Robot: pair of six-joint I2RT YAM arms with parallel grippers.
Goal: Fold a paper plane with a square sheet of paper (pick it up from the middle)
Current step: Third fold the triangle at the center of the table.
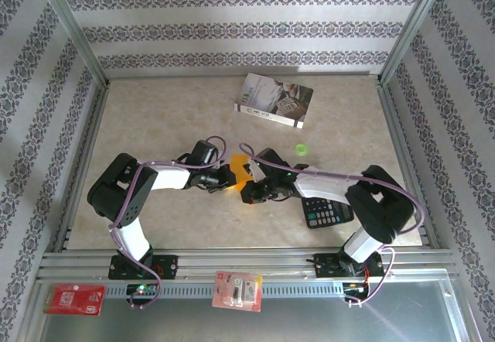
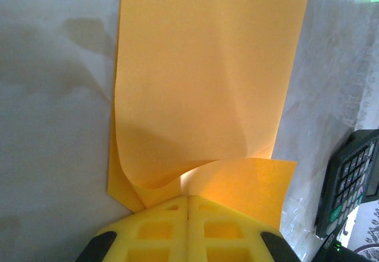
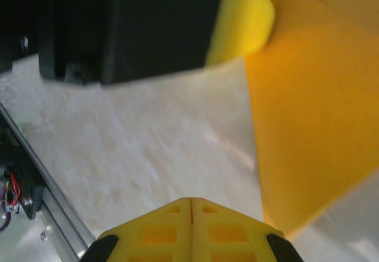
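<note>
Orange sheet [image 2: 207, 84] lies mid-table [image 1: 170, 117], near edge curled up. Left gripper [image 2: 188, 198] fingers together, pinching that edge. Right gripper [image 3: 190, 201] fingers pressed together, empty, beside sheet. Risk: one-sided pull skews sheet, crease lands crooked.

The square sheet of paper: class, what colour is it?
The sheet is plain orange-yellow; clearest in the left wrist view.

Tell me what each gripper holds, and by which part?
The left gripper seems to pinch the orange paper sheet at its curled near edge; the right gripper is shut, holding nothing.
</note>
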